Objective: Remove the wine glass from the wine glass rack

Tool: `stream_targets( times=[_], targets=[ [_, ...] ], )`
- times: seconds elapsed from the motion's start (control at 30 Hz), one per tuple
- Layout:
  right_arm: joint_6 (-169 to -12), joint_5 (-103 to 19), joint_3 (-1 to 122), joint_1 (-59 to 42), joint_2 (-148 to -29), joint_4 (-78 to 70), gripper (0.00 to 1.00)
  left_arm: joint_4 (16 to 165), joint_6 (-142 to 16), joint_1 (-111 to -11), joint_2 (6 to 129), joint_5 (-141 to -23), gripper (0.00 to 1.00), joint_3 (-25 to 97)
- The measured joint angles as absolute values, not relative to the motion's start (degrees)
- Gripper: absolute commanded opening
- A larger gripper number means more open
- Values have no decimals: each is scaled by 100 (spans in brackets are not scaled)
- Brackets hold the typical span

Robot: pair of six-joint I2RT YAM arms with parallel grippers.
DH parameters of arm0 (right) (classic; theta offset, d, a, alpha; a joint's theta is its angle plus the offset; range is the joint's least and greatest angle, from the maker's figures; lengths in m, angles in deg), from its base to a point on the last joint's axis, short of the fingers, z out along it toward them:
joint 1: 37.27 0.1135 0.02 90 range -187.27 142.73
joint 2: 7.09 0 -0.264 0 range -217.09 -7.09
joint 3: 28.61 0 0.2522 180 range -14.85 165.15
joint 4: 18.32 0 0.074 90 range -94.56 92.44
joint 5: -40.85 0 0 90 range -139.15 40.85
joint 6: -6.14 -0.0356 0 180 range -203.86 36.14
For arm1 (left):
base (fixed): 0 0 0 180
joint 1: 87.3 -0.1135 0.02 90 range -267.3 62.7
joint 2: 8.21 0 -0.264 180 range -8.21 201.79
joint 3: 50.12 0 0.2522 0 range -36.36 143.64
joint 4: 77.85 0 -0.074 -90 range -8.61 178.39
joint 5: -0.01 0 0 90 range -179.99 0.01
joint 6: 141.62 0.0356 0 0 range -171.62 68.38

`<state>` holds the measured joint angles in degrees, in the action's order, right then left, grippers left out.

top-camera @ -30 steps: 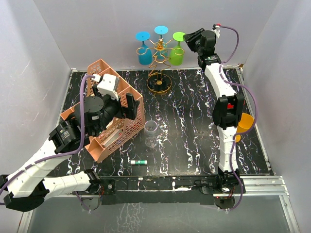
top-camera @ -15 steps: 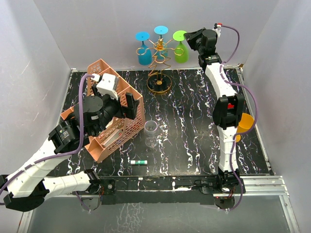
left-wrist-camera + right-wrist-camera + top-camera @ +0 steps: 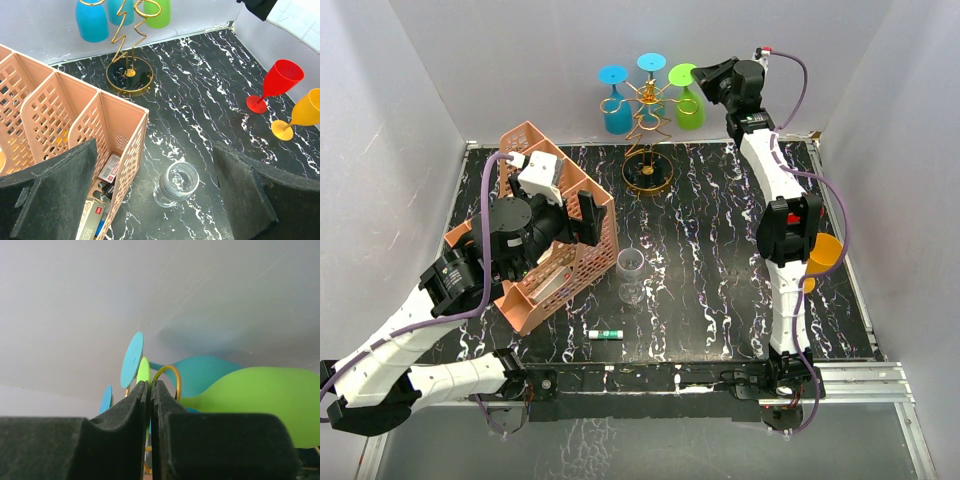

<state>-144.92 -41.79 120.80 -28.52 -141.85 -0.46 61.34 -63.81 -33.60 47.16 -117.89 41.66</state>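
The green plastic wine glass (image 3: 689,111) hangs upside down on the right side of the thin gold wire wine glass rack (image 3: 647,128), its flat round foot on top. The rack stands at the far edge of the black marbled table (image 3: 720,260). The right gripper (image 3: 703,76) reaches the foot from the right. In the right wrist view its two black fingers (image 3: 125,410) are pressed almost together, the foot's thin green edge rises from the slit between them, and the green bowl lies just beyond to the right. So the jaws pinch the foot while the glass is still on the rack. The left gripper (image 3: 155,145) is spread wide above a clear glass (image 3: 175,182) standing beside the pink plastic mesh organizer (image 3: 125,145).
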Motion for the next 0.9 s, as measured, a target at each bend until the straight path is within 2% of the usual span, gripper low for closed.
stream_targets(
  times=[0.37,0.9],
  targets=[
    [-14577,-3904,12019,-2754,-14170,-72,8,6112,-6477,-3360,4651,-11778,97,4166],
    [-14592,-3869,11118,-2754,-13431,-138,8,6090,-6733,-3360,4555,-11651,97,4166]
  ],
)
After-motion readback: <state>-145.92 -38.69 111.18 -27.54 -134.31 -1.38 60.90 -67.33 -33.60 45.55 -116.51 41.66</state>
